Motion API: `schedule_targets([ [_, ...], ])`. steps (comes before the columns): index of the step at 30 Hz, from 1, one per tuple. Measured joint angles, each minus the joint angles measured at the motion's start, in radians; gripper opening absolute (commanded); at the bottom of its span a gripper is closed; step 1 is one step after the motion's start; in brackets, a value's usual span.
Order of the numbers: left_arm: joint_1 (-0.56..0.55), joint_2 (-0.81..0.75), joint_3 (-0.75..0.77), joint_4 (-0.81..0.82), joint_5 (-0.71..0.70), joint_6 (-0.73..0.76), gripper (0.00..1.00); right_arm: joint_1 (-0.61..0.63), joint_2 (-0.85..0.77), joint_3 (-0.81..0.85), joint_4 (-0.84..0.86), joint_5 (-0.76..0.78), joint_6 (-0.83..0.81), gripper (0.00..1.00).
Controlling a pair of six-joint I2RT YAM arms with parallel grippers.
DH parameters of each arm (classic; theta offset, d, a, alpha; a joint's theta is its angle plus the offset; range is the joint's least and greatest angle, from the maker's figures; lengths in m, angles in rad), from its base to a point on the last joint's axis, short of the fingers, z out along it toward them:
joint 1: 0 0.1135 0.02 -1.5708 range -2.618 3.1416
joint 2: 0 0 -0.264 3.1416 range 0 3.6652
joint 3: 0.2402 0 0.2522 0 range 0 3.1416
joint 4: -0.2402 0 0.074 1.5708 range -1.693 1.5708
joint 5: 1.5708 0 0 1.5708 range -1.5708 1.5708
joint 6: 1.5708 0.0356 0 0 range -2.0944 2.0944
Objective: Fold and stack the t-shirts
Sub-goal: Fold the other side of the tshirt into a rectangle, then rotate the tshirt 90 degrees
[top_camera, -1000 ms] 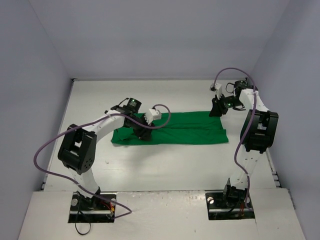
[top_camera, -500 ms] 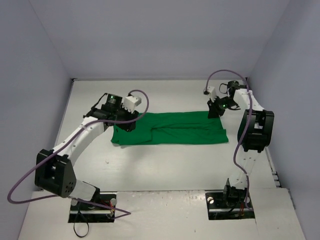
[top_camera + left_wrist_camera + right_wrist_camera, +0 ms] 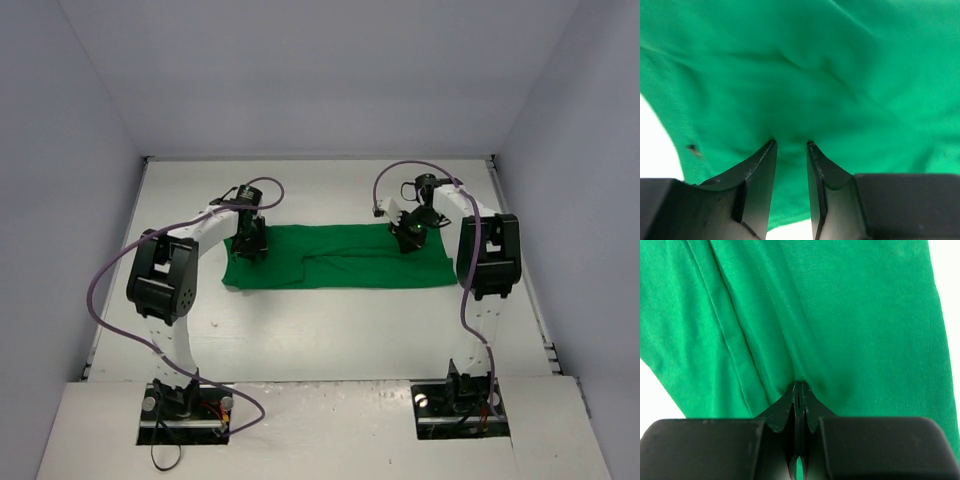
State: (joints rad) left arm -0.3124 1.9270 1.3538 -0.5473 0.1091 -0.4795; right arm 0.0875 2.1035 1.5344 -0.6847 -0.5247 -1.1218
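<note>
1. T-shirt (image 3: 345, 262): green, flat on the table (image 3: 330, 330), toward the far edge.
2. Left gripper (image 3: 790, 145): jaws narrowly parted, tips pressing the cloth's left end.
3. Right gripper (image 3: 799, 386): jaws closed, pinching cloth near the far right corner.

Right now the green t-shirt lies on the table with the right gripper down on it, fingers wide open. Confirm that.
Not wide open: the right wrist view shows the right gripper shut, pinching a fold of the green t-shirt. The rest stands.
</note>
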Motion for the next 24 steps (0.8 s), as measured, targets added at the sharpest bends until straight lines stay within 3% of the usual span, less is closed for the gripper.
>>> schedule_targets([
  [8, -0.003, 0.144, 0.196, -0.029, -0.102, 0.002, 0.23, 0.004, -0.109, -0.168, 0.064, 0.037, 0.074, 0.00],
  [14, -0.021, 0.309, 0.450, -0.039, -0.187, 0.193, 0.21, 0.014, -0.149, -0.243, 0.076, -0.041, 0.293, 0.00],
  [19, -0.019, 0.449, 0.680, -0.055, -0.152, 0.404, 0.22, 0.052, -0.191, -0.327, 0.067, -0.179, 0.451, 0.00],
  [22, -0.020, 0.489, 0.746, -0.056, -0.128, 0.505, 0.26, 0.102, -0.258, -0.359, 0.047, -0.290, 0.506, 0.02],
  [24, -0.021, 0.497, 0.768, -0.063, -0.107, 0.552, 0.37, 0.129, -0.309, -0.354, 0.043, -0.371, 0.530, 0.04],
])
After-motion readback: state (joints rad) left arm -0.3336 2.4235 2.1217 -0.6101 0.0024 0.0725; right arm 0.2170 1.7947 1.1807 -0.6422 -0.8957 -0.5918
